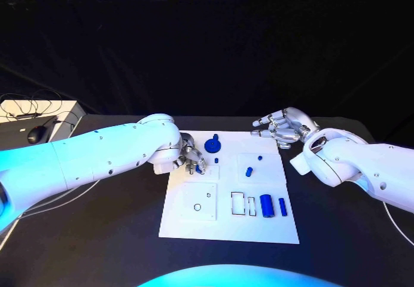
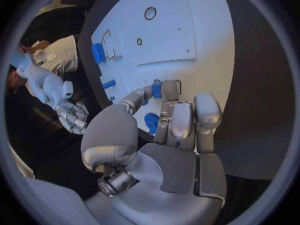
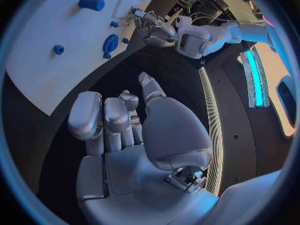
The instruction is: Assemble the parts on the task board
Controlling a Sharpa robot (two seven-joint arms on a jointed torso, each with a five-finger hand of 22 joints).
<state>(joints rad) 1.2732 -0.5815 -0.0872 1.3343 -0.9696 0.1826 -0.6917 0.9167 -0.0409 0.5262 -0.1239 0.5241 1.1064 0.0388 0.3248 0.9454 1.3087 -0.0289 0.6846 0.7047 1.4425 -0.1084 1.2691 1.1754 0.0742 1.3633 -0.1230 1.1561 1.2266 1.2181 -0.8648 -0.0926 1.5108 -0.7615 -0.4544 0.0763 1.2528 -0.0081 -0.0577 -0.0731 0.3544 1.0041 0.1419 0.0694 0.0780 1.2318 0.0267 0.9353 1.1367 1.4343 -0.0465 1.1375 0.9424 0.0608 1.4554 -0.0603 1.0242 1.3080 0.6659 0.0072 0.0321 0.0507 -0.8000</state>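
Observation:
The white task board [image 1: 228, 230] lies mid-table. My left hand [image 1: 191, 159] hovers over its upper left part and pinches a small blue part [image 2: 156, 89] between thumb and a finger, close to a rectangular slot [image 2: 178, 86]. A blue round part [image 1: 213, 145] lies just beyond that hand. Near the board's middle lie a short blue piece [image 1: 248, 171] and a tiny peg [image 1: 216, 160]. A blue cylinder [image 1: 267, 206] and a blue bar [image 1: 282, 207] lie at the lower right. My right hand [image 1: 280, 128] stays off the board's far right corner, fingers apart, holding nothing [image 3: 125, 125].
Rectangular outlines [image 1: 242, 203] and a round hole [image 1: 197, 207] mark the board's lower half. A white box [image 1: 39, 110] with cables and a mouse [image 1: 35, 135] sits at the table's far left. Black table surface surrounds the board.

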